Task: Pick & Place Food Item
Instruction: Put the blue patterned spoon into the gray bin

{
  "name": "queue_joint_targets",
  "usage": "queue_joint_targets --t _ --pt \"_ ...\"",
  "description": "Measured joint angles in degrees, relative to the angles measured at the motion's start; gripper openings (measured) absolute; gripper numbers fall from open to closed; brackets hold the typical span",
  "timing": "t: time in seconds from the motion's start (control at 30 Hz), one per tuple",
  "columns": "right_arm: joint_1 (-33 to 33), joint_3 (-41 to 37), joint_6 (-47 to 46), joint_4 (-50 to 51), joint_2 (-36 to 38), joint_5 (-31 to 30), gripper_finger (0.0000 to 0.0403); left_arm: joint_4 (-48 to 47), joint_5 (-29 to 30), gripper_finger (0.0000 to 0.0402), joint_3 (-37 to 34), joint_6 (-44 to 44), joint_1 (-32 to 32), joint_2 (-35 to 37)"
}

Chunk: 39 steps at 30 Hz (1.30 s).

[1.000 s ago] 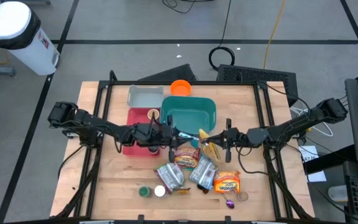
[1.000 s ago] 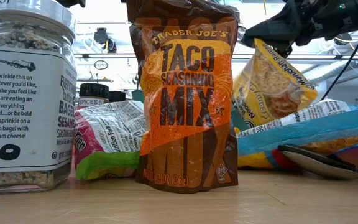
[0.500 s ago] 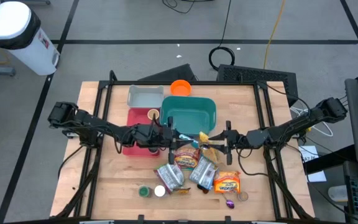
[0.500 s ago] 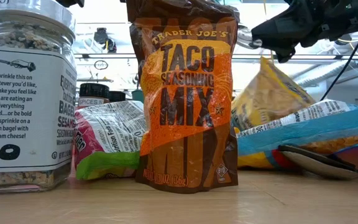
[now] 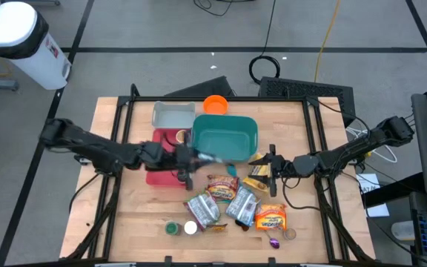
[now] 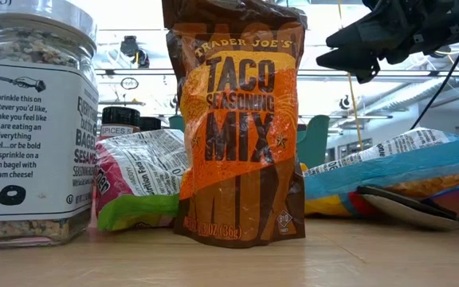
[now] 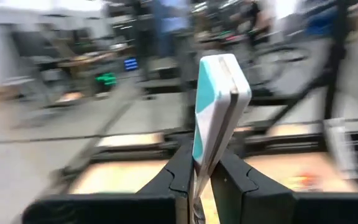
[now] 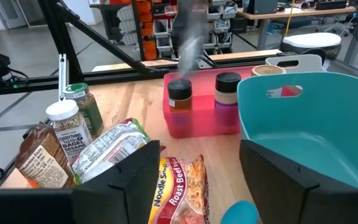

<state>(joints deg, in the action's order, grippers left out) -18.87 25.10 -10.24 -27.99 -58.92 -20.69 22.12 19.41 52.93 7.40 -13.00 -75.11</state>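
My left gripper [image 5: 193, 157] hovers by the teal bin's [image 5: 224, 137] near left corner, shut on a flat white-and-teal pack [image 7: 219, 102]. My right gripper [image 5: 267, 165] hangs open near the bin's near right corner, above a yellow noodle soup packet [image 8: 182, 186]. The packet [image 5: 255, 176] lies flat on the table just below the open fingers, apart from them. In the low view only the right gripper [image 6: 343, 57] shows, up high; other packets hide the noodle packet there. My left gripper pinches the pack's lower end [image 7: 199, 177] between its two fingers. The pack stands on edge and sticks out past the fingertips, lifted clear of the table.
A red bin [image 8: 197, 118] with spice jars stands left of the teal bin, with a grey tray [image 5: 173, 113] and an orange bowl [image 5: 215, 104] behind. Several packets, among them taco seasoning [image 6: 241, 127], and seasoning jars [image 6: 30, 119] crowd the table's near middle.
My right gripper has opened and let go of the yellow noodle packet, which has dropped from the fingers onto the table beside the teal bin. My left arm has drawn back a little toward the table's left edge, still carrying the white-and-teal pack.
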Motion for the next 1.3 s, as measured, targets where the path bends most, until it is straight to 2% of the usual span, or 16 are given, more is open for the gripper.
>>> queue_joint_targets --t 0.13,0.33,0.47,0.6,0.8,1.03,1.17,1.3 --pt "0.0 0.0 0.0 0.02 -0.01 0.0 0.021 -9.51 9.45 0.0033 0.0 1.87 2.77 7.67" --pt "0.0 0.0 0.01 0.0 -0.01 0.0 0.0206 -26.19 16.35 0.0033 0.07 -3.19 13.31 16.38" --pt "0.0 0.0 0.0 -0.02 -0.01 0.0 0.0207 -37.98 16.69 0.0033 0.07 -9.56 22.89 17.46" --pt "0.0 0.0 0.02 -0.01 -0.01 0.0 0.0207 -44.28 16.75 0.0033 0.07 -12.02 30.9 14.76" --pt "0.0 0.0 0.22 -0.02 -0.01 -0.02 0.0206 -45.55 16.04 0.0033 0.07 -11.49 37.8 7.21" --pt "0.0 0.0 0.44 0.02 -0.01 -0.02 0.0201 -46.35 15.27 0.0033 0.07 -11.74 38.76 -0.7" --pt "0.0 0.0 0.44 0.04 -0.01 -0.02 0.0201 -48.03 15.41 0.0034 0.07 -11.67 38.84 -2.43" --pt "0.0 0.0 0.44 0.04 -0.01 -0.02 0.0201 -50.51 15.6 0.0051 0.07 -12.33 39.24 -2.62"
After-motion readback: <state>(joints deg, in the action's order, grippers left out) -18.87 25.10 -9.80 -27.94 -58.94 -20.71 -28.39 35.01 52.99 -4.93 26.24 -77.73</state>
